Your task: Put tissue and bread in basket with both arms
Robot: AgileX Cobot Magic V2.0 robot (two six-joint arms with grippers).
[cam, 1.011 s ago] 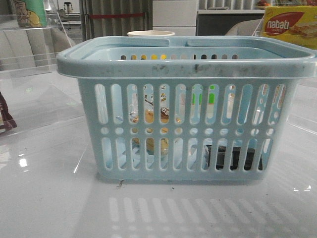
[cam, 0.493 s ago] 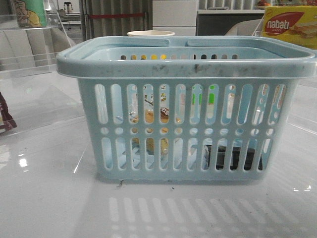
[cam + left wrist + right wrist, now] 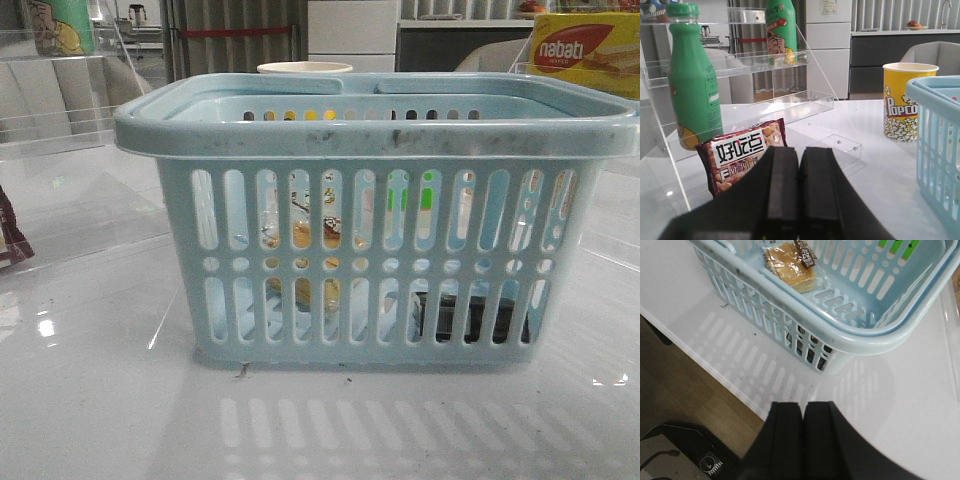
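The pale blue basket point(image 3: 380, 135) fills the middle of the front view. Inside it, the bread point(image 3: 790, 267) in its clear wrapper lies on the floor toward one end, and shows through the slots point(image 3: 300, 235) in the front view. The dark tissue point(image 3: 470, 318) pack lies low at the basket's right end, seen through the slots. My left gripper point(image 3: 800, 152) is shut and empty, away from the basket point(image 3: 940, 145), in front of a snack packet. My right gripper point(image 3: 803, 407) is shut and empty, over the table edge just outside the basket's point(image 3: 880, 337) corner.
A dark red-brown snack packet point(image 3: 740, 155) leans by a green bottle point(image 3: 690, 90) on clear acrylic shelves. A yellow popcorn cup point(image 3: 902, 102) stands beside the basket. A nabati box point(image 3: 585, 50) sits at the back right. The table edge point(image 3: 735, 390) and floor lie below the right gripper.
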